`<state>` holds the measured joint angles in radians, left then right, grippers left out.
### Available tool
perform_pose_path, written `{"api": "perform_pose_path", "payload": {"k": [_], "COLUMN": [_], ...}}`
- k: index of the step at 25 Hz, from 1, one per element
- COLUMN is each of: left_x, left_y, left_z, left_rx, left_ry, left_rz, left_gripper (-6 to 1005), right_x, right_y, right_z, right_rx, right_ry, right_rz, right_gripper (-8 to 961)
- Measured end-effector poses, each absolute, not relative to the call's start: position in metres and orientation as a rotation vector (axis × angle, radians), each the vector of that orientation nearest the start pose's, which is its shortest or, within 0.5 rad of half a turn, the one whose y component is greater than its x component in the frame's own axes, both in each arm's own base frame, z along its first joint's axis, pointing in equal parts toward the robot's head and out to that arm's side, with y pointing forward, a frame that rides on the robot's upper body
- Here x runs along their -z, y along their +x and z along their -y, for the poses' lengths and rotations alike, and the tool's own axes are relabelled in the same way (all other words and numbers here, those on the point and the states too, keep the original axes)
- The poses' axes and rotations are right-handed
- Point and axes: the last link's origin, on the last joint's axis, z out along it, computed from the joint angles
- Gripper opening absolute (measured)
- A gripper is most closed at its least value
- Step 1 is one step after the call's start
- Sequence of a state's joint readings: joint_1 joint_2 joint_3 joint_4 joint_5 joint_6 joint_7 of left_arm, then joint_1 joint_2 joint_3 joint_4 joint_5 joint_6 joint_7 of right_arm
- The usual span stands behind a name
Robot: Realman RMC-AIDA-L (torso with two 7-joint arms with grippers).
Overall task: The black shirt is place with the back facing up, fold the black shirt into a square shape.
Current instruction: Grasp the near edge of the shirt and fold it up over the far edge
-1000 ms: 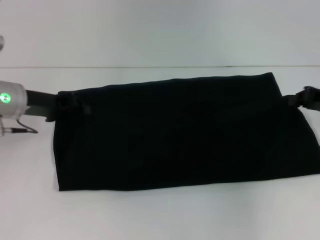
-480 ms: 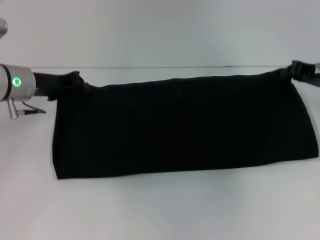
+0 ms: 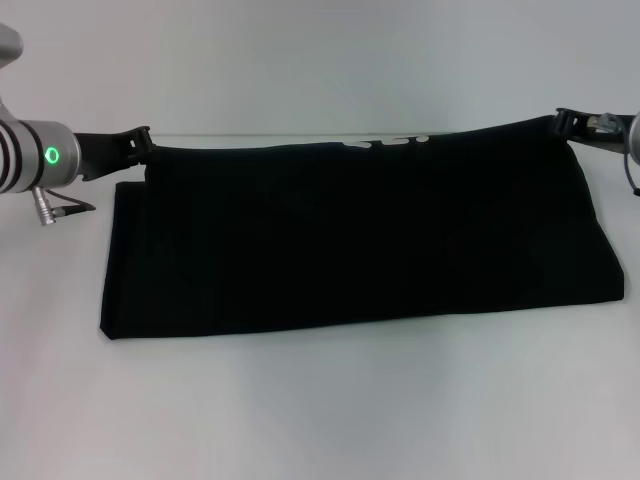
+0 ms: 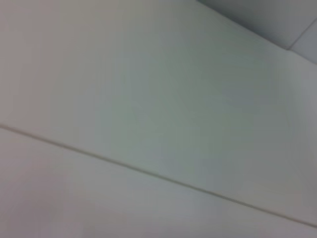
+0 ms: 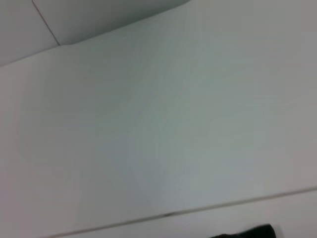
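The black shirt (image 3: 360, 240) spreads wide across the white table in the head view. Its far edge is lifted, and a strip of white lettering (image 3: 385, 142) shows along that raised edge. My left gripper (image 3: 143, 142) is at the shirt's far left corner, shut on the fabric. At the far right corner, my right gripper (image 3: 563, 121) is shut on the cloth too. The near edge of the shirt still rests on the table. A small dark scrap of the shirt (image 5: 247, 232) shows in the right wrist view. The left wrist view shows only pale surfaces.
The white table (image 3: 320, 410) runs bare in front of the shirt. A pale wall (image 3: 320, 60) stands behind the table's back edge. A cable plug (image 3: 60, 210) hangs from my left wrist near the shirt's left side.
Both grippers have risen and moved toward the back of the table, pulling the shirt's far edge up with them. The near edge slid back, and white lettering has come into sight.
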<state>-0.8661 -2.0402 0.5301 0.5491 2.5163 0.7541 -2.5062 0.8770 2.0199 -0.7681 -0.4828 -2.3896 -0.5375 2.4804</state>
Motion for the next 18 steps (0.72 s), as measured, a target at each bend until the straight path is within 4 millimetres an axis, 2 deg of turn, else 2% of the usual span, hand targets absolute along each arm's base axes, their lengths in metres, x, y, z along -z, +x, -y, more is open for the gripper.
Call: {"api": "perform_pose_path", "payload": {"k": [11, 18], "left_x": [-0.035, -0.024], "left_y": [-0.261, -0.258], "left_z": [-0.477, -0.478], "left_rx": [0.448, 0.389], "left_ry": [-1.728, -1.756], "left_rz": [1.483, 1.429], "left_gripper": [-2, -1], "right_x": [-0.025, -0.021], "right_y": [0.249, 0.250], "right_z": [-0.491, -0.490], "right_rx": [-0.378, -0.354], "right_ry": [-1.744, -1.756], "right_rz": [-1.294, -1.291], "right_gripper": [47, 52]}}
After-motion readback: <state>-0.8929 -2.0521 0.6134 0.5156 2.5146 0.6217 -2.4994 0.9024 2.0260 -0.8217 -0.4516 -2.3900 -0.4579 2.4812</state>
